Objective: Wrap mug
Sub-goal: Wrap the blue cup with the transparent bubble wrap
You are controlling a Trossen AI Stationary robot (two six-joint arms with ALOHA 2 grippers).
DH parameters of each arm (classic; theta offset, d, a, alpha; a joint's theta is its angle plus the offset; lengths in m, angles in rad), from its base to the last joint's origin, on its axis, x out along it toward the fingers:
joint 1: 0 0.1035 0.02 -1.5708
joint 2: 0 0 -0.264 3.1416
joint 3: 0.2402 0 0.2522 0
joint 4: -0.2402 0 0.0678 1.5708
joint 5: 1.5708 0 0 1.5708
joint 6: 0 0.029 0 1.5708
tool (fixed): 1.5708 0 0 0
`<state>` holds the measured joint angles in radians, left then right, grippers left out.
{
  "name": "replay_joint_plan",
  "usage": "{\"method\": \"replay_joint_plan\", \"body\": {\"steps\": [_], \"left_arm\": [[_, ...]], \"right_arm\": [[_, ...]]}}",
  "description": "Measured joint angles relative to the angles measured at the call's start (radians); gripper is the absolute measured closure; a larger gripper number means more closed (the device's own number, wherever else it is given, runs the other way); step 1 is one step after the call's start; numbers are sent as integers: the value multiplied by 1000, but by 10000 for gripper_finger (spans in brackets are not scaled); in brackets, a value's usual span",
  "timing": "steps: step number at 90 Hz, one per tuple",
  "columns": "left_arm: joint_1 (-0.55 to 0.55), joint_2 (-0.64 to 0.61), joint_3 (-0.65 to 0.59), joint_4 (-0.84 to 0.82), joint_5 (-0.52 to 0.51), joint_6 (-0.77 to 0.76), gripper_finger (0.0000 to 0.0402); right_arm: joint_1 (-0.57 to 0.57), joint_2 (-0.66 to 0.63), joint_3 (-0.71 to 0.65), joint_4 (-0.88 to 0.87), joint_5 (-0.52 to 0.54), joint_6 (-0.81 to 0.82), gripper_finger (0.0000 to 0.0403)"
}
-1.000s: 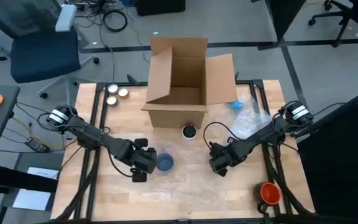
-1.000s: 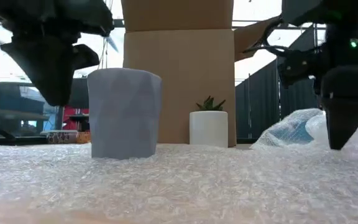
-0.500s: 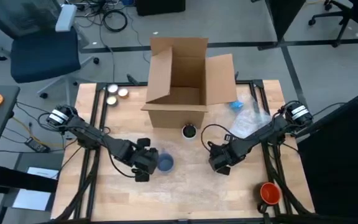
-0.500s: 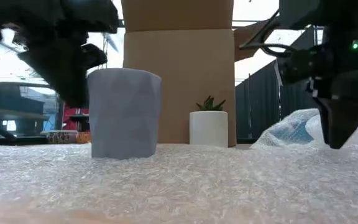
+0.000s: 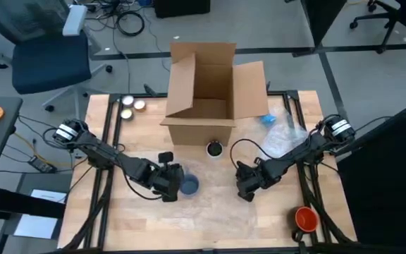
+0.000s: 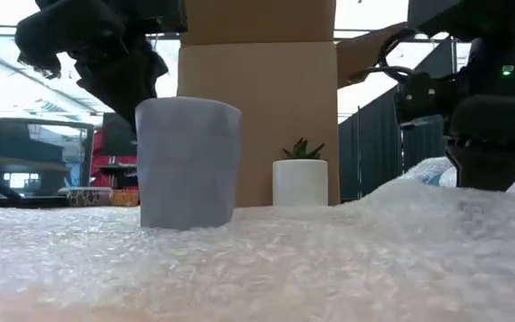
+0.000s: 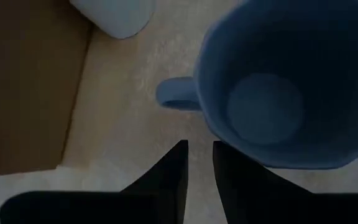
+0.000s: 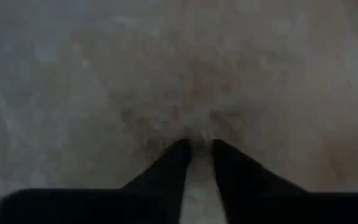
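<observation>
Your left gripper sits just beside the blue mug, on the side away from the right arm. In the left wrist view its two dark fingers are drawn close together with only a thin gap between them and nothing in it, and the mug stands upright ahead of their tips, mouth open to the camera, handle sticking out sideways toward the fingers' line. No print or logo shows on the mug from any view.

The mug rests on the sheet of bubble wrap that fills the low view's foreground. Your right gripper is well apart from the mug, on the far side of it from the left gripper, and pressed down onto the wrap. Its fingers are pinched on a small pucker of the wrap, which rises into a ridge under it in the low view.

Beyond both grippers stands the open cardboard box, plain and without readable writing, with a small white plant pot in front of it.
</observation>
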<state>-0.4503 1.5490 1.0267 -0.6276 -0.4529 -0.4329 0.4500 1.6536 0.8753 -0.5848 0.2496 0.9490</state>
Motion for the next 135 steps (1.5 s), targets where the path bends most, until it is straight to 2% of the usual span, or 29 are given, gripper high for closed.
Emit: {"method": "replay_joint_plan", "body": {"steps": [19,37,52,67,81,88,112,135], "left_arm": [[-58,0,0,-47,54,-68,341],[-98,0,0,-32,54,-76,341],[-109,0,0,-9,53,-77,341],[-117,0,0,-5,61,-78,341],[-131,0,27,-56,183,-95,341],[-144,0,53,-93,209,-97,341],[-179,0,178,-130,164,3,341],[-200,0,282,-160,18,128,341]], "right_arm": [[8,1,134,15,81,-34,401],[4,-1,253,171,105,-213,402],[-22,2,266,364,106,-335,402],[-58,68,265,525,91,-387,403],[-79,124,265,689,47,-442,403],[-82,129,265,733,41,-467,403],[-87,128,266,799,42,-507,403],[-84,128,265,796,43,-507,403]]}}
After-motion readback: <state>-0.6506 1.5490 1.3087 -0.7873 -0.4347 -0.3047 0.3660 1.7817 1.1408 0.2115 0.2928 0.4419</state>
